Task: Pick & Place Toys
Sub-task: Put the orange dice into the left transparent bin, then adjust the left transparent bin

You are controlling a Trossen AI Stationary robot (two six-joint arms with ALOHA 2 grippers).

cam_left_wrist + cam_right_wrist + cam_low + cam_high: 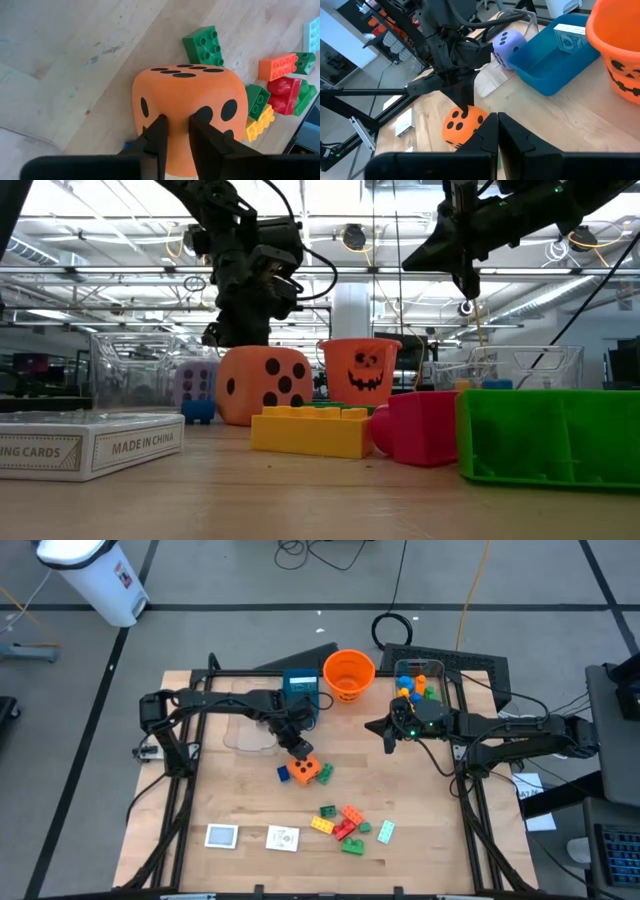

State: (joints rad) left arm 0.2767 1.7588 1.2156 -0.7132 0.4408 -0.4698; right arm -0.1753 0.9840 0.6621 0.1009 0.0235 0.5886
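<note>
On the wooden surface [240,800], frame centre, the left gripper [297,747] fingers pinch narrowly the orange die [306,770] top; the right gripper [388,734], closed empty, hovers farther right.

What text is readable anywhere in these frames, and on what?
"MADE IN CHINA": side of the white card box, low view.
"ING CARDS": front of the same box, start cut off by the picture's edge.
Print on the card box in the teal box: too blurred to read.
White cards in the high view: too small to read.
Orange die: pips only, no words.
</note>
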